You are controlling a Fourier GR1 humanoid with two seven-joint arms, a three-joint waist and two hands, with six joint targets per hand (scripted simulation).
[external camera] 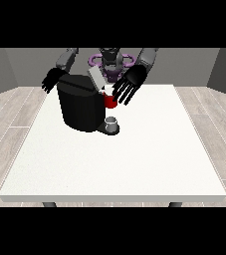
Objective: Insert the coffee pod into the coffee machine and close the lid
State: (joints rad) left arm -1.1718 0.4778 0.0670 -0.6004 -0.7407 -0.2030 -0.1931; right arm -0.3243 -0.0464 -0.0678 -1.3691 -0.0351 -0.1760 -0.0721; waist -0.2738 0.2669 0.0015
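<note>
Nearest to the camera is the wide bare front part of the white bench, which takes most of the view. Farther back on it, toward the view's left, stands the black coffee machine, a bulky dark box. Its lid is open and stands tilted up at the top of the machine, light grey on the visible side. At the foot of the machine, on its low black base at the view's right side, sits a small grey cup; I cannot tell if this grey thing is the coffee pod, so I do not name it so. Just above the cup, a red thing at the machine shows at the machine's front.

One robot hand at the view's right hangs just to the right of the machine's opening and the red thing. Its fingers are straight and spread, pointing down toward the bench, and they hold nothing that I can see. Whether a fingertip touches the red thing I cannot tell.

Another robot hand at the view's left is behind the machine's upper left corner, apart from the lid. Its fingers also look spread and relaxed, with nothing in them.

Behind both arms, the robot's body is small at the far edge of the bench.
</note>
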